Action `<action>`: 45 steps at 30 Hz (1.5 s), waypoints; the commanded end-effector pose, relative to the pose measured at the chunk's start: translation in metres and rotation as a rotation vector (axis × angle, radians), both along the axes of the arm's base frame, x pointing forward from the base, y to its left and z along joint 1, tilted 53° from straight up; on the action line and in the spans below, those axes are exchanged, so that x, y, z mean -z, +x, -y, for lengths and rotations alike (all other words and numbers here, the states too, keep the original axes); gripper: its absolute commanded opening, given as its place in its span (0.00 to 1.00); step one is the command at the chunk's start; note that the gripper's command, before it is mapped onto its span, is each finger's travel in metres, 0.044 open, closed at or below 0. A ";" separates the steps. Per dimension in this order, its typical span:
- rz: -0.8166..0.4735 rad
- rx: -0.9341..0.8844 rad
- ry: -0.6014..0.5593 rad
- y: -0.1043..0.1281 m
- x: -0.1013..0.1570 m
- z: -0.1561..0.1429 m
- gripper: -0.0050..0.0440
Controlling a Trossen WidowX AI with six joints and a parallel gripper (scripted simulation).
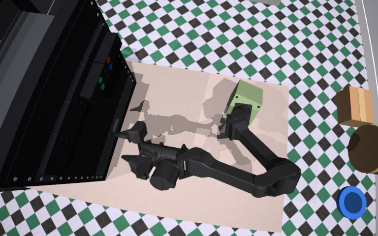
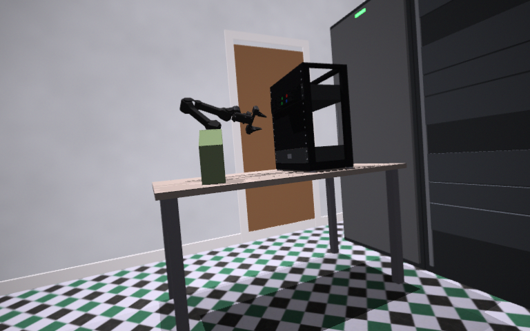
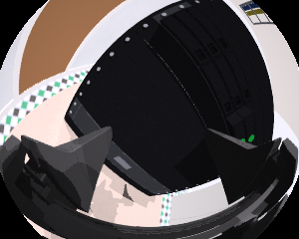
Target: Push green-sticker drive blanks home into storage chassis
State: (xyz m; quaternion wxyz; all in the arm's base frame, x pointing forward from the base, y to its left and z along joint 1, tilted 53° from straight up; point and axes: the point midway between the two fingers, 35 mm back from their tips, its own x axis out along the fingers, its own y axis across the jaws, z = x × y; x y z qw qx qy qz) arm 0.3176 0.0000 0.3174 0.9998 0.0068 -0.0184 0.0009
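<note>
The black rack [image 1: 53,73] [image 2: 344,114] [image 3: 144,94] stands on the table [image 1: 185,204] [image 2: 259,180] with its front toward the arm. Four blanks stand out near the top of the front. They carry a red sticker [image 1: 108,59] [image 2: 286,95], a blue sticker [image 1: 110,66] [image 2: 286,101] and two green stickers [image 1: 100,79] [image 1: 102,86] [image 2: 281,98] [image 2: 281,103]. A green sticker [image 3: 251,137] shows at the right edge of the wrist view. My gripper [image 1: 120,146] [image 2: 261,123] [image 3: 160,132] is open and empty. It points at the rack's front, close to it, lower than the stickers and off to one side of them.
The arm stands on a green pedestal [image 1: 248,95] [image 2: 211,159] at the table's other end. On the floor beyond lie a cardboard box [image 1: 355,106], a brown drum [image 1: 372,149] and a blue round object [image 1: 351,202]. A tall dark cabinet [image 2: 465,123] stands behind the rack.
</note>
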 end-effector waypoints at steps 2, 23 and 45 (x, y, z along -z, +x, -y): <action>0.015 0.004 0.024 0.000 -0.004 0.003 1.00; 0.032 0.011 0.273 0.009 0.004 0.022 1.00; 0.090 0.011 0.873 0.019 0.028 0.074 1.00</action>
